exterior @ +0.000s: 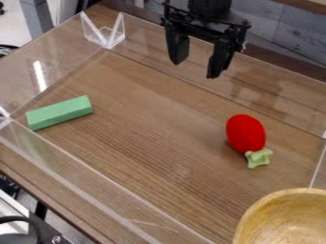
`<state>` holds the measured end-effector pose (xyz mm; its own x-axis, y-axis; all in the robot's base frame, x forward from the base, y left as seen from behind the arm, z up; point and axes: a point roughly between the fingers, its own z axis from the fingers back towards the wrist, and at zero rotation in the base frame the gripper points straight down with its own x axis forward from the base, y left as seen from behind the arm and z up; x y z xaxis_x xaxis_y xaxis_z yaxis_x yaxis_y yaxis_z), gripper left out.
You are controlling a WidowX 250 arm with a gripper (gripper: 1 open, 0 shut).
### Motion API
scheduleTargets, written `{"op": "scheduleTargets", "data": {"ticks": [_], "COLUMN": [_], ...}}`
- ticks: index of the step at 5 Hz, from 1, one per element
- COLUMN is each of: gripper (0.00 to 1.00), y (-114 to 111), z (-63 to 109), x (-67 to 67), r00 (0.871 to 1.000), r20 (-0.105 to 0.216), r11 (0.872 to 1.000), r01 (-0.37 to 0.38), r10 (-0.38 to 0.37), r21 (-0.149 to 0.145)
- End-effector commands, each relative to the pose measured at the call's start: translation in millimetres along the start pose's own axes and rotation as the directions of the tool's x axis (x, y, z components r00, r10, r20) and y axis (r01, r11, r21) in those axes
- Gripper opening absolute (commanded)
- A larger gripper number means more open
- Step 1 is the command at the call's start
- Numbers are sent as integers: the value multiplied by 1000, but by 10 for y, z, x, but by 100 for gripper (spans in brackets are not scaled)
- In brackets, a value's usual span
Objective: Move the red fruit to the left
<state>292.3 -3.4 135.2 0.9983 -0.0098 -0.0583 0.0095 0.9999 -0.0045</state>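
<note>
One red fruit (246, 132) is seen, lying on the wooden surface toward the right side of the view. A pale green stem piece (260, 157) is attached at its lower end, pointing toward the near right corner. One green block (60, 112) is counted as well; it is flat and rectangular and is set at a slight angle near the left wall, well apart from the fruit. One wooden bowl (291, 221) is partly shown at the bottom right corner, cut off by the frame edge, inside the clear walls.

One gripper (201, 55) is visible, black, hung above the far middle of the tray and pointed downward. Its fingers are spread apart and nothing is held between them. It is kept clear of both the fruit and the block, with the fruit lying nearer the viewer and to the right of it.

The surface is a brown wood-grain board enclosed by a clear plastic tray (76, 186) with low transparent walls on all sides. A small clear bracket (105, 33) is fixed at the far left corner of the walls. Light reflections are seen on the board near its middle and near edge. Beyond the tray, a pale tabletop and a grey background are visible at the top, and dark cables are seen at the lower left.
</note>
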Motion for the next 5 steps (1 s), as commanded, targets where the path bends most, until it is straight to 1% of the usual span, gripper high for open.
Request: {"op": "scheduleTargets", "data": {"ticks": [1,2,3,4,5], "gripper": [100,100,100,100,0], "y": [-131,-310,-465,-564,-591], "z": [-117,-213,-259,-254,-245], "x": [-48,-121,-152,-33,64], "r00": [994,973,945,934,911], "r20": [-22,-30,-23,-9,6], "r11": [994,972,941,927,903], "r01": [-110,-229,-327,-357,-409], "r10": [110,228,326,358,413], "r21": [-16,-57,-87,-112,-131]}}
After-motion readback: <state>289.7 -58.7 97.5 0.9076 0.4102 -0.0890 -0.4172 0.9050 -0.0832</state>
